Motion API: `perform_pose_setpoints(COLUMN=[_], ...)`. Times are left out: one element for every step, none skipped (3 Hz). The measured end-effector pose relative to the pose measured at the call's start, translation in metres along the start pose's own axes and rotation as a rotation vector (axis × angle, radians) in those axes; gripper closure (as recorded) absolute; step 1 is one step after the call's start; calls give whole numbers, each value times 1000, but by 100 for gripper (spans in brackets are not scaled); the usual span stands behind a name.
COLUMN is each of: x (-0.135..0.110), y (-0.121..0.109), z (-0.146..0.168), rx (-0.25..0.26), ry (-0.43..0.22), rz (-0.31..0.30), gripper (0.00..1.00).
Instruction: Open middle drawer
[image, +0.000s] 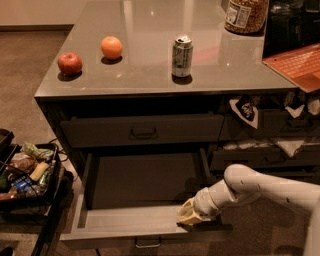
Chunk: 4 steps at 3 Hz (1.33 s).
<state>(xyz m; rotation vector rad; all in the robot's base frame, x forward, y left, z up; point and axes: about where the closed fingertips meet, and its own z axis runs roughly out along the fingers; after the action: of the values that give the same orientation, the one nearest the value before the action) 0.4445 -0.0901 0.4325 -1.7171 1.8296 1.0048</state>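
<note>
Camera view: a glossy grey countertop (150, 30) on a dark cabinet, with brown carpet floor (25, 60) to the left. A red apple (69, 63) sits near the countertop's left edge, with a round orange (111, 47) just behind it to the right. A silver-green drink can (182, 55) stands upright near the front edge, about mid-width. A jar of nuts with a label (246, 15) is at the back right. An open laptop with an orange-red keyboard overhangs the right edge.

Below the top, a dark grey closed drawer with a small metal handle (100, 131). Under it, the wide dark grey middle drawer (115, 220) stands far out, interior bare, metal pull (148, 243) at front centre.

The cream-coloured gripper (189, 215) rests at the right end of that drawer's front rim, on a pale grey arm (260, 187) reaching in from the right. Cannot tell how far open it is or whether it grips anything.

A black basket of packaged items (55, 175) sits on the floor at left. Cluttered shelves with bags (245, 110) are on the cabinet's right side.
</note>
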Motion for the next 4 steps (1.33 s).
perform_pose_setpoints(x=[-25, -25, -32, -46], y=[59, 59, 43, 24], z=[21, 21, 14, -15], rx=[-43, -43, -13, 57], ry=[-57, -57, -53, -25], rz=[-5, -5, -42, -75], gripper=[100, 100, 100, 100])
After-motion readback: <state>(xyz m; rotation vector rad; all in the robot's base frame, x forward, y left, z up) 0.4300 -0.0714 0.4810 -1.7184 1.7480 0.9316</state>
